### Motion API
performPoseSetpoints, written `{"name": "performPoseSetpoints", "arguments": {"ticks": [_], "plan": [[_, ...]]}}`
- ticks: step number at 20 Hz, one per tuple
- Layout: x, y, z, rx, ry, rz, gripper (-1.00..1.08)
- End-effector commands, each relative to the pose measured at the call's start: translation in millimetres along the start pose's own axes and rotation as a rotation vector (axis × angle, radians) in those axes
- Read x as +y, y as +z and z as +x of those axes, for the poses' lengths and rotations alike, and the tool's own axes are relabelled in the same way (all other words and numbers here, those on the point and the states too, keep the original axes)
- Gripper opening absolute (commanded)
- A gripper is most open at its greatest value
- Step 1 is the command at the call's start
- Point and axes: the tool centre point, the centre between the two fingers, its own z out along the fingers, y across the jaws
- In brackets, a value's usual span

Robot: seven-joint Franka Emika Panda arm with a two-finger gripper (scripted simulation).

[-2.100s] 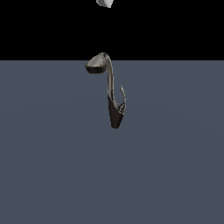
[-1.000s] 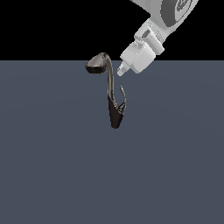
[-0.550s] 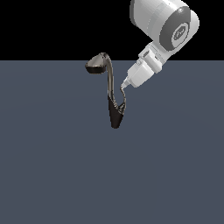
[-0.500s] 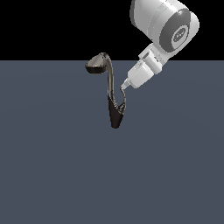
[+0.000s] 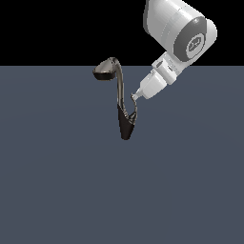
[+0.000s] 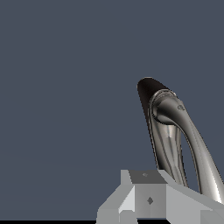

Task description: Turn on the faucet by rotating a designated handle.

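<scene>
The faucet [image 5: 125, 125] stands on the grey floor in the exterior view, with a dark tapered base, a tall curved neck and a flat spout head [image 5: 104, 71] pointing to that view's left. The handle [image 5: 134, 109] is a thin metal spike rising from the base on the right of the neck. My gripper [image 5: 136, 96] comes down from the upper right, shut, with its tip touching the handle's upper end. In the wrist view the shut fingers [image 6: 144, 194] sit right beside the faucet's [image 6: 148, 94] shiny stems; I cannot tell there which stem is the handle.
A flat dark grey floor [image 5: 57, 190] lies all around the faucet. My white arm [image 5: 178, 33] slants in from the exterior view's upper right.
My arm has come into view from the upper right and lowered its tip onto the handle's end. The handle has not visibly moved.
</scene>
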Motion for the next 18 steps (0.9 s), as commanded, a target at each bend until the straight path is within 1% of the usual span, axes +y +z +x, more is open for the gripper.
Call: {"name": "performPoseSetpoints", "arguments": {"ticks": [1, 15, 16, 17, 18], "plan": [[4.4, 0.0, -1.8, 0.000, 0.000, 0.000, -1.00], [44.4, 0.2, -15.6, 0.000, 0.000, 0.001, -1.00], [44.4, 0.2, -15.6, 0.000, 0.000, 0.001, -1.00], [38.5, -1.1, -8.1, 0.006, 0.007, 0.011, -1.00], [41.9, -1.1, -7.1, 0.005, 0.007, 0.010, -1.00]]}}
